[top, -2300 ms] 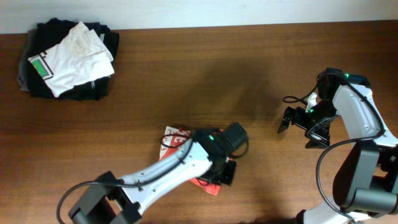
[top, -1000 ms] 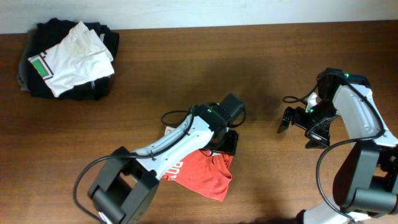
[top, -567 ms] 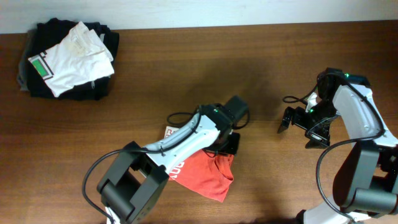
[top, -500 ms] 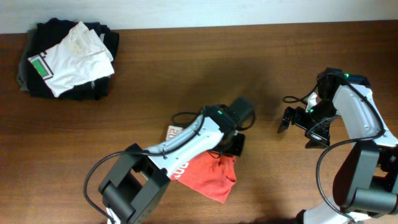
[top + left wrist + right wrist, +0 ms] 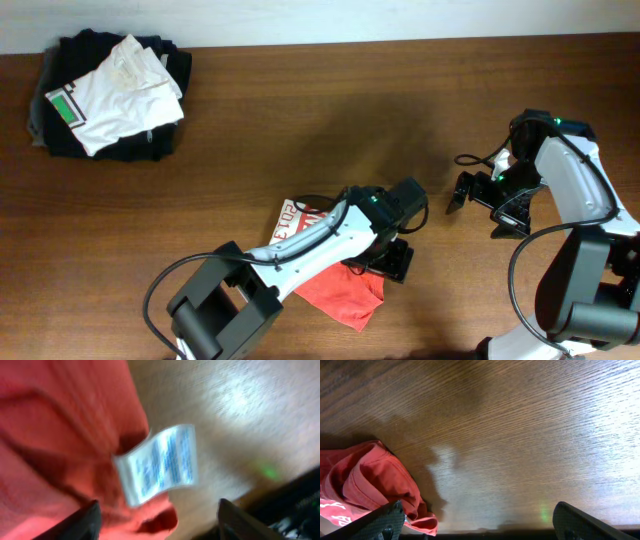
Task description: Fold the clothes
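Though blurred in the left wrist view, plainly red-orange cloth: the T-shirt (image 5: 60,435), bunched in soft folds and filling the left side of that picture. White label (image 5: 160,462) with blue print curling up off its edge, above bare wood of the table (image 5: 240,420). Left gripper (image 5: 160,517) spread wide, one dark fingertip (image 5: 85,520) low at the left against the cloth, the other low at the right over the wood. Nothing pinched between them; perhaps brushing the fabric on the left side, but too smeared to tell.

From overhead, a rumpled heap near the front edge, about mid-table, partly hidden under the white left arm. White lettering (image 5: 293,212) showing at the heap's upper left corner, a loose red point trailing toward the front. Left gripper pointing down at the heap's right edge.

Right gripper (image 5: 476,210) well apart to the right, jaws fully spread and empty, over bare wood. In the right wrist view, both its fingertips low in the bottom corners, the shirt crumpled at the lower left beyond them.

At the far left back corner, well apart from everything else, a stack of black folded garments (image 5: 55,135) with a white garment (image 5: 120,90) bearing a green patch laid on top.
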`<action>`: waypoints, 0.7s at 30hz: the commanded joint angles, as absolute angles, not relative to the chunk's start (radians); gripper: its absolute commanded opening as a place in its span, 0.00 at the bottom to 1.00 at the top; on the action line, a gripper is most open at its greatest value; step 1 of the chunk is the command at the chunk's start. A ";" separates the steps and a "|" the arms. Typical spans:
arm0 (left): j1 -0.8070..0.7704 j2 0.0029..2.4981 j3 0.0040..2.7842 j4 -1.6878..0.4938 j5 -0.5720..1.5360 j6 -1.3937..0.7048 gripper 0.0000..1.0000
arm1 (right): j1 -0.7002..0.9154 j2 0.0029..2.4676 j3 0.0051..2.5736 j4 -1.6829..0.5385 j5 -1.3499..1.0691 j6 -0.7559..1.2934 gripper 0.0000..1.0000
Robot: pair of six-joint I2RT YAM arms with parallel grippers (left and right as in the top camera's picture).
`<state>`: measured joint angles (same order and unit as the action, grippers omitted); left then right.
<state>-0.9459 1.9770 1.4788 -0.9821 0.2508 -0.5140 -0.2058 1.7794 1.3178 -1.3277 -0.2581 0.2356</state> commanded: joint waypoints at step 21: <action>-0.940 2.120 1.557 -0.772 0.233 -0.477 0.43 | -0.204 1.774 1.328 -1.328 -0.250 0.237 0.98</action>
<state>-0.9310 2.1361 1.5440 -0.7616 0.1864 -0.4858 -0.2058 1.7794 1.3178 -1.3277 -0.2581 0.2359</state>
